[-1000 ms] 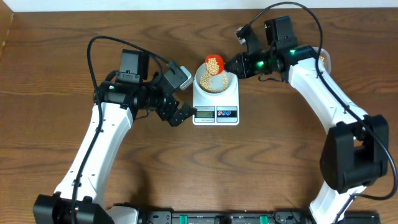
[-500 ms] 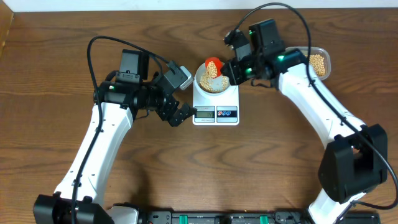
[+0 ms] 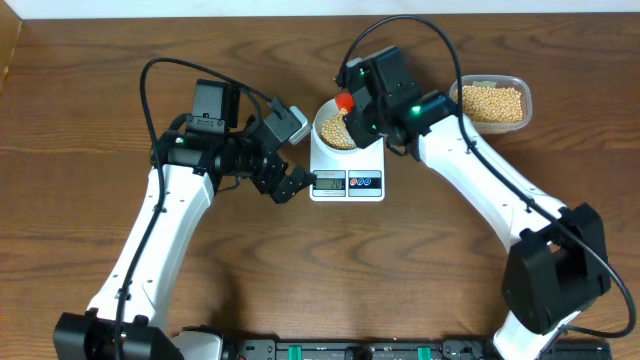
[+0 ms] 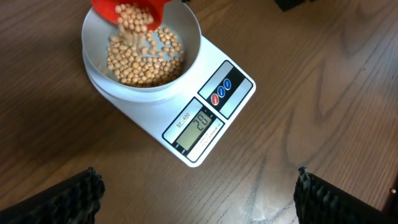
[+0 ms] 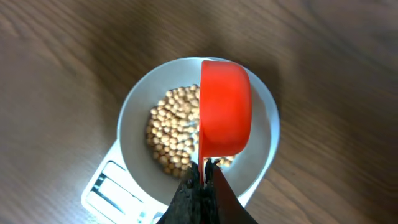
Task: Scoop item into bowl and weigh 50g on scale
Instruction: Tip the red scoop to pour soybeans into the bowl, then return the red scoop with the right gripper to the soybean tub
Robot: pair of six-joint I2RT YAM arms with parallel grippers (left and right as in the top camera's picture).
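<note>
Since a second ago my right arm has stayed over the bowl and rolled the red scoop further onto its edge. My right jaws are clamped on its handle, which runs straight back toward them, with the cup directly above the bowl on the scale. Beans are spilling into that bowl. My left jaws gape wide and empty over the worktop, just beside the scale's front. For a refill, the container lies well apart on my right arm's side.
</note>
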